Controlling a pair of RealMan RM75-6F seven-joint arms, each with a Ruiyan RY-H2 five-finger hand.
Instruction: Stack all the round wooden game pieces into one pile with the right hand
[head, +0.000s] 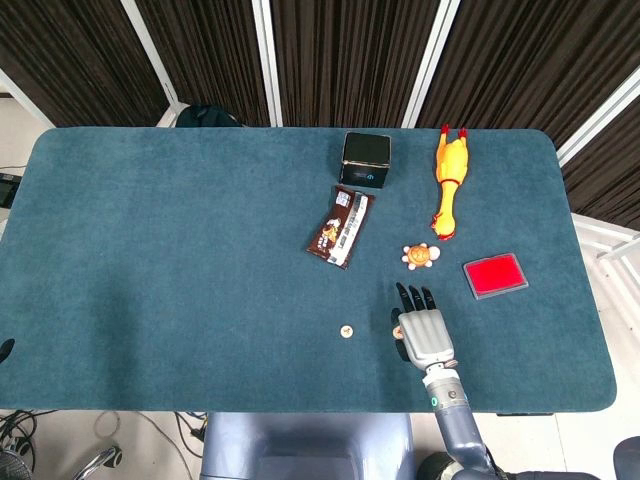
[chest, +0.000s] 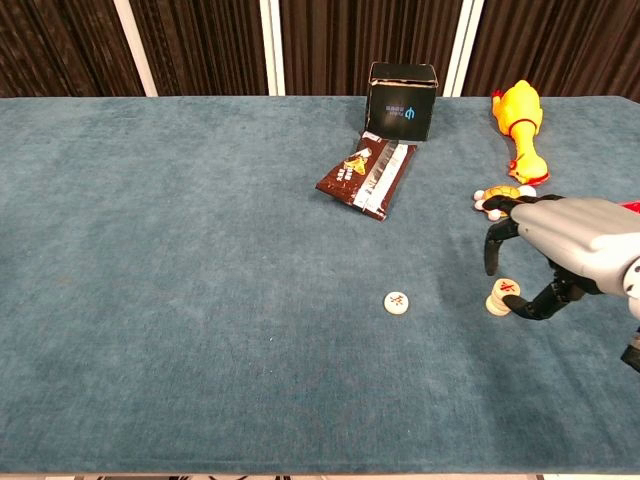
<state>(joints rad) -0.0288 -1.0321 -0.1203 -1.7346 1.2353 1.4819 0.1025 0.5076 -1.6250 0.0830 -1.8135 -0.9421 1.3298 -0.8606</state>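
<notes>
Hand (chest: 560, 255) over pile (chest: 502, 297), table edge (chest: 320, 474) near.

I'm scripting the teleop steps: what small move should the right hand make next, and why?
Probably leave the pile and move the open hand to the lone piece: the right hand arches over the pile, and that piece lies apart on the table.

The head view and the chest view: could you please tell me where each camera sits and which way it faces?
Head view: high above the near edge, looking steeply down on the whole table; shows the right hand and forearm.
Chest view: low at the near edge, looking across towards the curtains; the right hand enters from the right.
Shared: right hand, lone game piece, snack packet, black box, rubber chicken.
</notes>
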